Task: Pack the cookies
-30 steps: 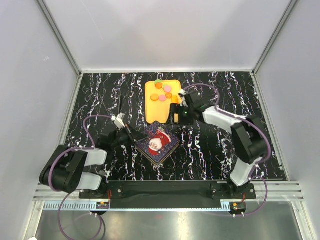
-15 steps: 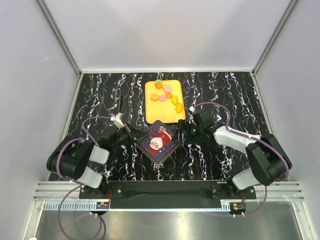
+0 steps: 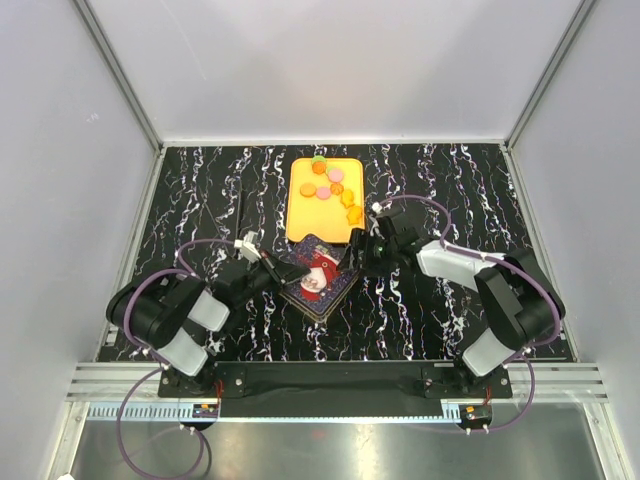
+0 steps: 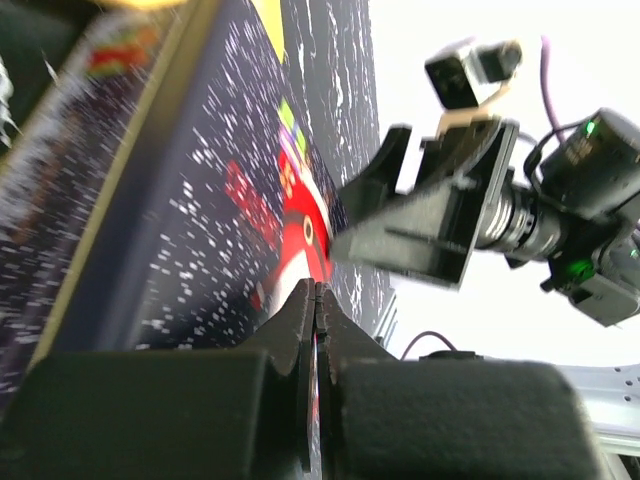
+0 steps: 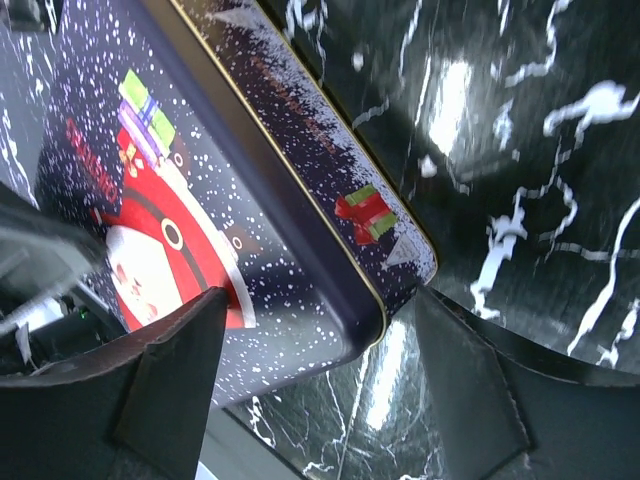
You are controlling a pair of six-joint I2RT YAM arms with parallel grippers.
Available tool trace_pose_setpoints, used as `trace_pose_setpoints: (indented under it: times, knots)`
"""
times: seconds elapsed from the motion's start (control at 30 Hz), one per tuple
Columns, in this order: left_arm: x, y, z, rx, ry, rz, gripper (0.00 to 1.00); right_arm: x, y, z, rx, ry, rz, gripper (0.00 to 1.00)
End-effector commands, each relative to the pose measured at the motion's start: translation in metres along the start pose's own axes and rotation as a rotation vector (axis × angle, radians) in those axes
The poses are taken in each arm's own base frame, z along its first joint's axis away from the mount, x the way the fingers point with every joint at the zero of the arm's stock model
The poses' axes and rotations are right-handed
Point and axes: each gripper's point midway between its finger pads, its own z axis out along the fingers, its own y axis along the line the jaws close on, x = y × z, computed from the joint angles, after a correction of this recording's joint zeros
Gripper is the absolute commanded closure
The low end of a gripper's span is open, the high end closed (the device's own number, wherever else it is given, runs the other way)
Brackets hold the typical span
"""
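The cookies (image 3: 330,185) are small orange, pink and green discs lying on a yellow tray (image 3: 305,218) at the back. In front of the tray sits a dark blue tin (image 3: 318,280) with a Santa lid (image 5: 150,230), closed. My left gripper (image 3: 277,272) is shut, its tips (image 4: 317,290) against the tin's left corner over the lid (image 4: 200,200). My right gripper (image 3: 356,258) is open and straddles the tin's right corner (image 5: 320,300), with one finger (image 5: 170,370) over the lid and the other finger (image 5: 470,380) beside the side wall, a gap showing there.
The table is black marble-patterned (image 3: 430,310), with white walls on three sides. A thin dark stick (image 3: 241,205) lies left of the tray. The right gripper's body (image 4: 430,215) hangs close over the tin opposite my left fingers.
The right gripper has come from the tray's edge down to the tin's right corner. The tin has shifted a little toward the tray, the left gripper following.
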Motion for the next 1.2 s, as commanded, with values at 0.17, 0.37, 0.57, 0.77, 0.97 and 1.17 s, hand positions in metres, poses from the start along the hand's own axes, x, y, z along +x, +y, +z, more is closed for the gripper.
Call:
trace_pose_setpoints:
  times: [0.17,0.37,0.57,0.77,0.97,1.17]
  knots:
    - [0.049,0.086,-0.037,-0.363,0.177,-0.006,1.00,-0.025,-0.011,-0.001,0.072,-0.046,-0.039,0.39]
    - [0.020,0.015,-0.024,-0.183,0.156,0.125,1.00,-0.026,-0.013,-0.009,0.081,-0.055,-0.054,0.40]
    - [-0.028,-0.015,-0.044,-0.357,0.034,0.339,1.00,-0.029,-0.013,-0.011,0.092,-0.058,-0.070,0.41]
    - [-0.060,-0.025,-0.077,-0.625,-0.019,0.483,1.00,-0.030,-0.015,-0.010,0.105,-0.050,-0.074,0.41]
    - [-0.066,-0.025,-0.092,-0.753,-0.025,0.570,1.00,-0.031,-0.016,-0.009,0.112,-0.048,-0.079,0.41]
    - [-0.035,0.024,-0.082,-0.813,0.106,0.568,1.00,-0.027,-0.018,-0.005,0.112,-0.034,-0.077,0.42]
